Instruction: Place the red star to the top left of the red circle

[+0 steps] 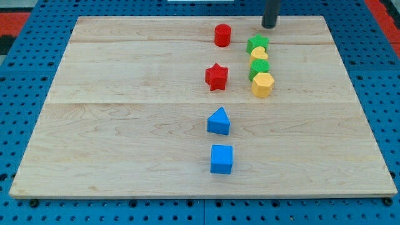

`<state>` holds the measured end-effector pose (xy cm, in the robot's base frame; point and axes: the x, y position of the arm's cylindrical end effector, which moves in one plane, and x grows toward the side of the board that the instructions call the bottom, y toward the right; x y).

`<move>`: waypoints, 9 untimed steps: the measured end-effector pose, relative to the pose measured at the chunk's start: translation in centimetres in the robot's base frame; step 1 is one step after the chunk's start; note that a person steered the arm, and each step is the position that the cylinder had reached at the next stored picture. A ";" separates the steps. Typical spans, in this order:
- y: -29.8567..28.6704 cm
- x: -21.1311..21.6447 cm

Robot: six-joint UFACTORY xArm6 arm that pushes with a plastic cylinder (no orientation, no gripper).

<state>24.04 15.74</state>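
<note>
Claw: none fitted, so no released or clenched state to record; dark rod only, my tip (269,26) near the view's top, well apart from the red star, just above and right of the green star.

Worktop (125,125): pale wooden board, largest item, carrying all blocks.

Blue cube (221,159): nearest the view's bottom, centre.

Blue triangle (219,121): just above the cube.

Yellow hexagon (262,84): bottom of a tight column at centre right.

Green block (259,67): shape unclear, touching the hexagon from above.

Yellow block (259,55): partly hidden, shape unclear, next up in the column.

Green star (257,43): head of the column.

Red star (216,76): task piece, below and slightly left of the red circle, apart from it.

Red circle (222,35): reference piece, near the view's top.

Progress, as judged: not done, seemingly not begun. Star untouched and on the wrong side vertically. Remaining: bring tip round below the star, push up past the circle's left, finishing above and left.
</note>
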 end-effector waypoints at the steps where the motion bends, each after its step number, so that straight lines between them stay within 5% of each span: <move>1: 0.6 1.5; 4: 0.3 1.1; 6: -0.1 -4.8; 8: -15.7 -3.8; 9: -22.5 4.1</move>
<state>28.13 -6.72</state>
